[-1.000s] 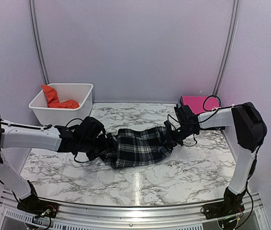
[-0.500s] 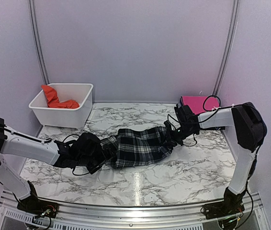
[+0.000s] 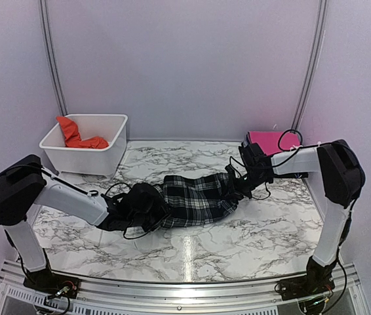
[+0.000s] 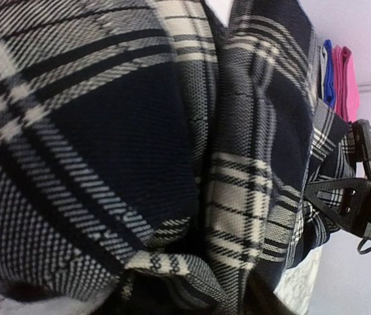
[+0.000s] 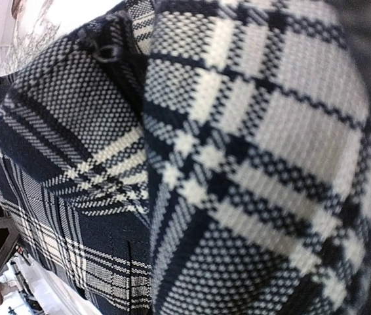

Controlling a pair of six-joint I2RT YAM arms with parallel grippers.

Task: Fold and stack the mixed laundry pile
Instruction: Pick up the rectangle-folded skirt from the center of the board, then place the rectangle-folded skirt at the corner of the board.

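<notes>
The plaid shirt [image 3: 195, 200] is seen bunched and unfolded at the centre of the table [image 3: 238, 230], gripped at its 3 o'clock end by the closed right claw [image 3: 238, 184]. Whether the left claw [image 3: 147, 205], at its 9 o'clock end, is open cannot be told. The orange t-shirt [image 3: 74, 134] is seen unfolded in the bin [image 3: 84, 157] at 10 o'clock.

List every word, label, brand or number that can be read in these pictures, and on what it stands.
There are none: no readable text shows on the plaid shirt, the orange t-shirt, the white bin or the folded pink garment in any view.
</notes>
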